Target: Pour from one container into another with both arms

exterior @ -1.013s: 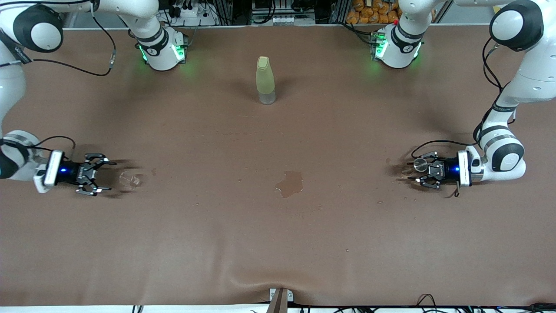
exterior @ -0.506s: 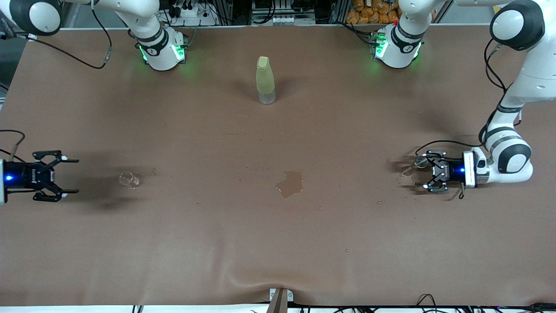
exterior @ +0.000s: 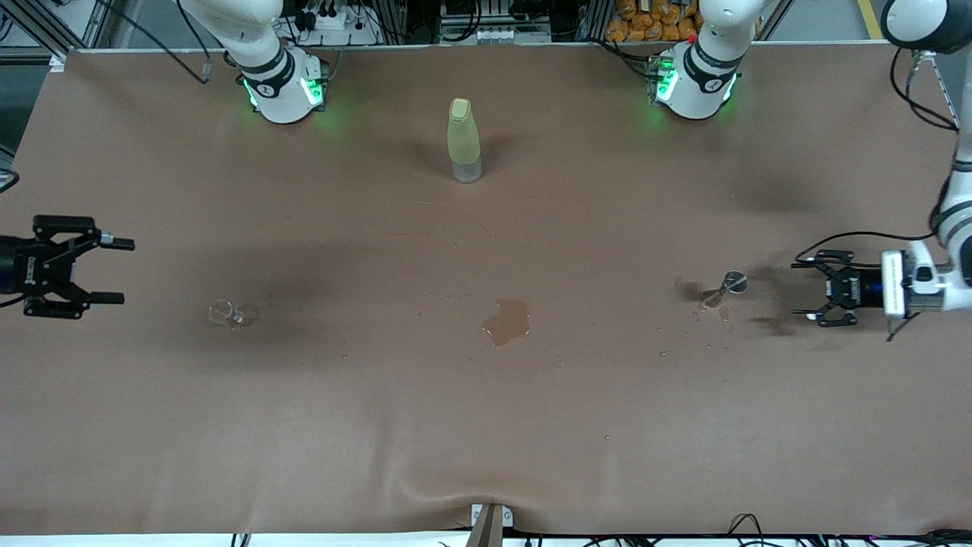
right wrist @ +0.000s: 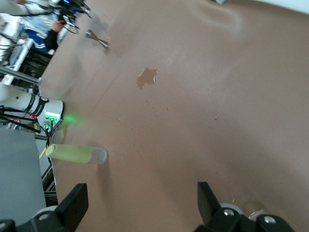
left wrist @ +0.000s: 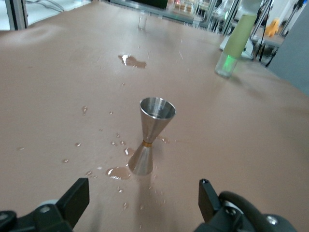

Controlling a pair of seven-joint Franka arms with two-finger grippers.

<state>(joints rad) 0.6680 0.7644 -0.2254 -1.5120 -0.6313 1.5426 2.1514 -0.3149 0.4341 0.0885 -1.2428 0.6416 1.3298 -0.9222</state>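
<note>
2 grippers, jaws wide, hold nothing: left gripper (exterior: 805, 294) at 3 o'clock of the upright jigger (exterior: 721, 292), right gripper (exterior: 106, 270) at 10 o'clock of the glass (exterior: 228, 314).

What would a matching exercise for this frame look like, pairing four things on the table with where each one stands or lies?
Things:
1. steel jigger
2. clear glass
3. yellow-green bottle
4. puddle

Places:
A. mid-table, nearer the front camera than the bottle
B. toward the right arm's end, released
C. upright between the two arm bases
D. toward the left arm's end, amid droplets

Pairs: 1-D, 2-B, 3-C, 4-A
</note>
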